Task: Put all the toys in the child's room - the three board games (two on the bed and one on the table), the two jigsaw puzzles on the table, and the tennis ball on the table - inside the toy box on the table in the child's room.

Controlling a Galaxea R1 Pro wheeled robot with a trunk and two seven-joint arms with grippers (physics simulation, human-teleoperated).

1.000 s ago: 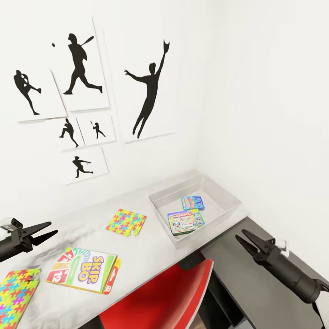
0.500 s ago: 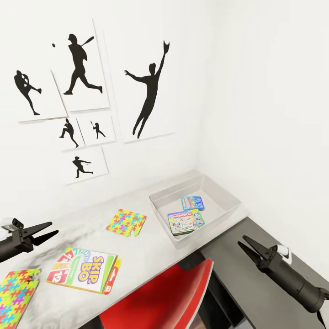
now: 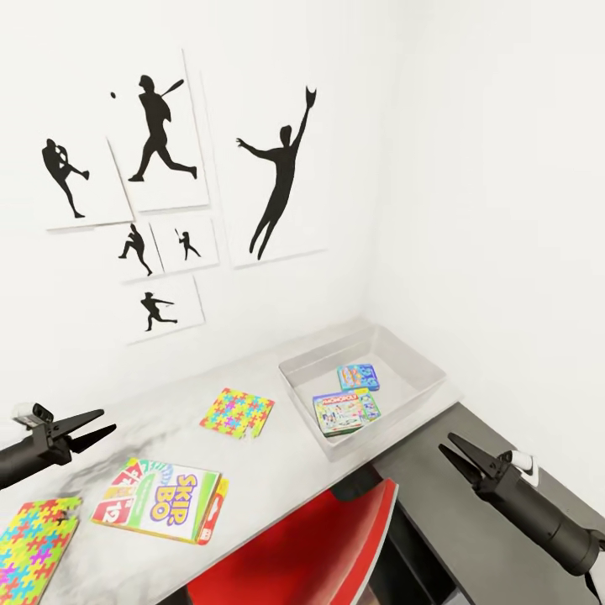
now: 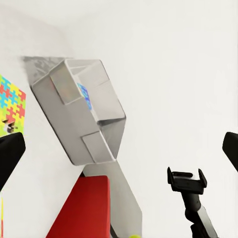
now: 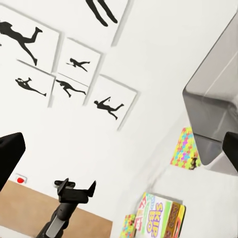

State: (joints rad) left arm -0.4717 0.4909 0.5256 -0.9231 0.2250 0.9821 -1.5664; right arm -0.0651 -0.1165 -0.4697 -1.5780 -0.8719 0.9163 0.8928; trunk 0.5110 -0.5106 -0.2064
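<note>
**Two games in the box, one game and two puzzles out on the table**

I am facing the corner of the child's room, where black athlete pictures [image 3: 168, 202] hang on the white wall above the table [image 3: 277, 454]. Both my arms are raised over the near edge and hold nothing.

My left gripper [image 3: 94, 426] hovers at the left end of the table with its two dark fingers spread apart, empty. My right gripper [image 3: 458, 451] hangs over the lower dark cabinet [image 3: 470, 538] beside the table, just right of the toy box, and its fingers are parted and empty too.

The toy box [image 3: 424, 365] sits at the right end of the table against the corner. Inside it lie two board games: the green-edged Monopoly box [image 3: 345, 411] towards the near wall, and the smaller blue-teal box [image 3: 358, 377] just behind it.

The white Skip-Bo box [image 3: 161, 500] lies flat on the table near the front edge, well left of the toy box and close below my left gripper. One jigsaw puzzle [image 3: 237, 412] lies flat between the Skip-Bo box and the toy box, nearer the wall. The other jigsaw puzzle [image 3: 34, 546] lies at the far left, cut off by the picture's edge.

A red chair [image 3: 311, 546] stands tucked against the table's front, its back rising below the toy box.
</note>
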